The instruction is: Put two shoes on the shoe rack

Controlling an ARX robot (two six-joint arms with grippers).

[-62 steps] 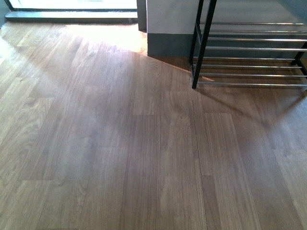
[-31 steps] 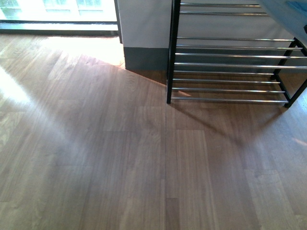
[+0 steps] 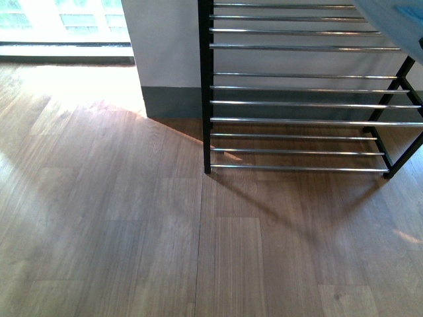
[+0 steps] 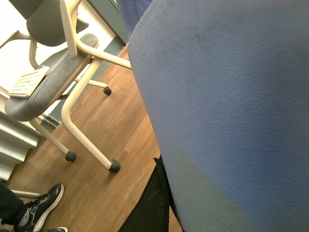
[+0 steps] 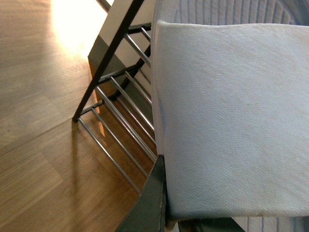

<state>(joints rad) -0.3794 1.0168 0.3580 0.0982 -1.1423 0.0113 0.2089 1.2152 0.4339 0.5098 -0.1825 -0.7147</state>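
each gripper clamps a blue sandal [image 4: 227, 111], the right one near the shoe rack [image 3: 297, 119].

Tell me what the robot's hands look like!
Not much shows. The left finger is a flat black blade; the right finger is a flat dark grey one. Blue sandals hide the rest, and no cables, markings or arms are in view.

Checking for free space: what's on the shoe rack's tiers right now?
Nothing rests on the visible chrome rods of the shoe rack. A pale blue sandal covers its upper right corner, and higher tiers are out of frame.
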